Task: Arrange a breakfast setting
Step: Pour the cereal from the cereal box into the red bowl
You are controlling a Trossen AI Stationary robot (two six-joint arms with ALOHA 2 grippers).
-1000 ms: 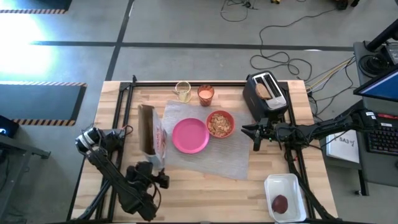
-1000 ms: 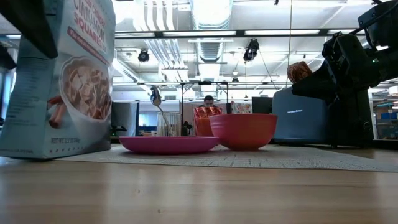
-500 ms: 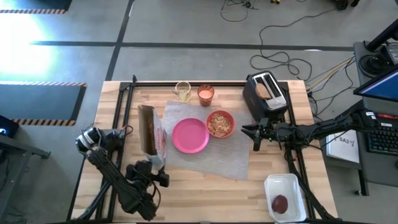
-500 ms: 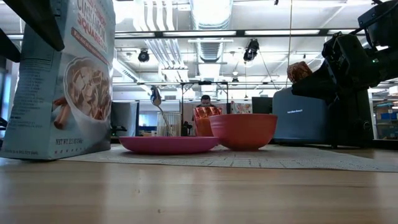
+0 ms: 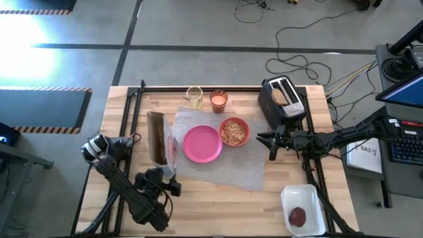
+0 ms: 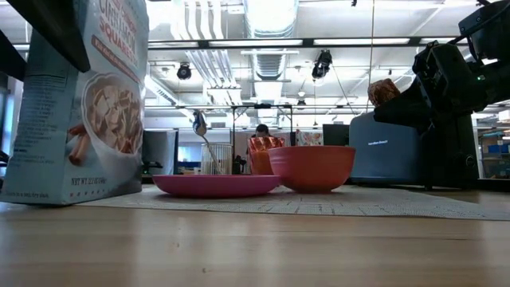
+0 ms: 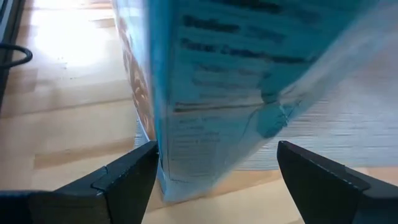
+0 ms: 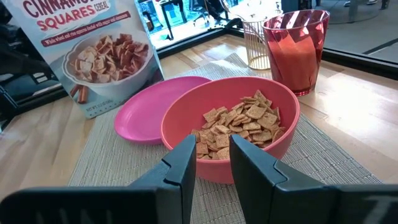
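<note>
While the blue cardboard cereal box (image 5: 160, 137) stands upright at the left edge of the grey rectangular woven placemat (image 5: 231, 170), the left gripper (image 5: 161, 188) sits just near of it with its jaws spread wide, one on each side of the box's lower end and clear of it. On the placemat, the round pink plate (image 5: 202, 144) lies just right of the box, and the smaller red bowl (image 5: 234, 131) holding cereal squares sits just right of the plate on its far side. Beyond the placemat's far edge stand a clear glass of orange drink (image 5: 218, 100) and, to its left, an empty clear ribbed glass with a metal spoon (image 6: 200, 127) standing in it. A black toaster (image 5: 282, 100) holding a toast slice (image 5: 281, 96) occupies the far right of the wooden desk (image 5: 218, 208). The right gripper (image 5: 270, 144) hovers right of the bowl, its jaws narrowly parted and pinching nothing. At the near right corner, a white tray (image 5: 303, 209) holds a dark red patty (image 5: 297, 216).
</note>
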